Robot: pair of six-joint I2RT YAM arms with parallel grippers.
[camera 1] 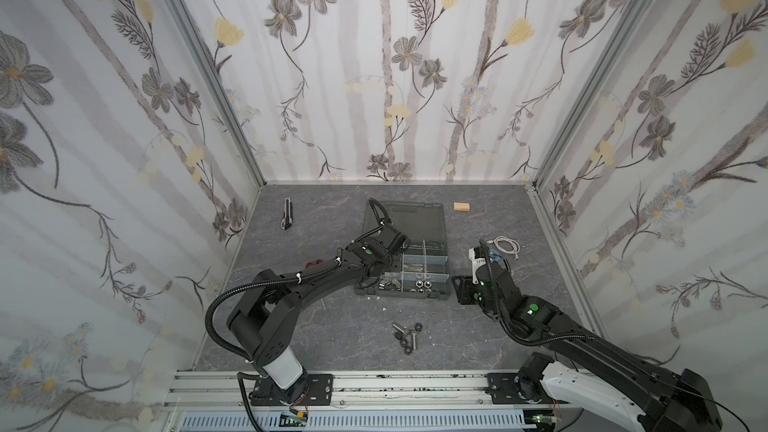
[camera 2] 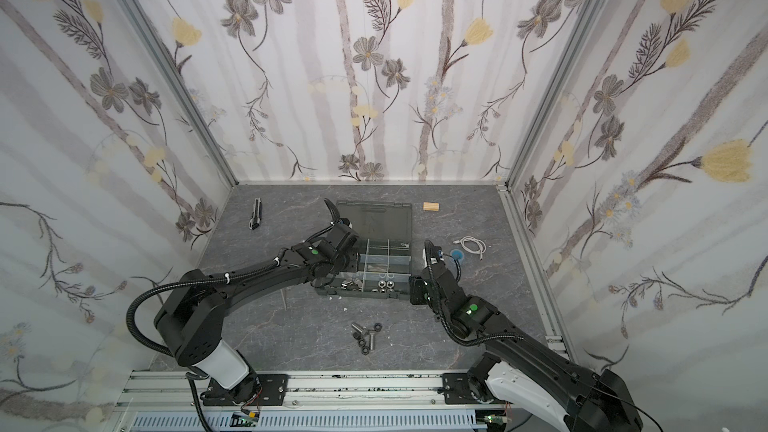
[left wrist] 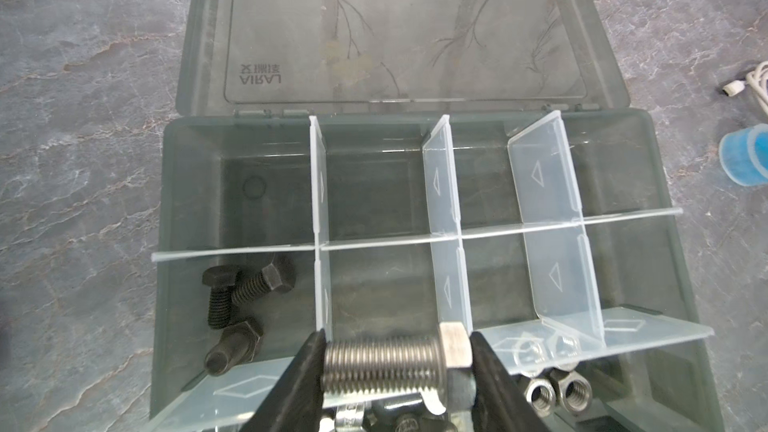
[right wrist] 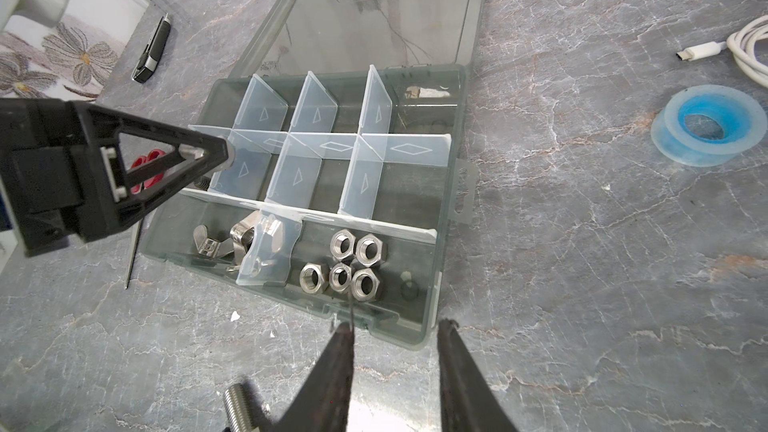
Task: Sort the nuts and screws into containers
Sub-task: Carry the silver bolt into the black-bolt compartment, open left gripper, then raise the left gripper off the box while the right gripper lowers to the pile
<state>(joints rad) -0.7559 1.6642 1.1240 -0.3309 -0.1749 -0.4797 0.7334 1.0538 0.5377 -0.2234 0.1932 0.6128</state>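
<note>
The organizer case (left wrist: 365,189) can be entered from above only. Upright dividers (left wrist: 442,184) wall off each compartment, and the open lid (left wrist: 415,35) lies flat behind, closing the rear approach. The left arm (camera 1: 324,274) spans the case's left side. The left gripper (left wrist: 397,338), clamped on a silver screw (left wrist: 382,363), fills the air over it. The right gripper (right wrist: 395,324), jaws apart, stands just beside the front right corner. Bare table (camera 1: 365,326) lies between the case front and the loose pile (camera 1: 405,336).
</note>
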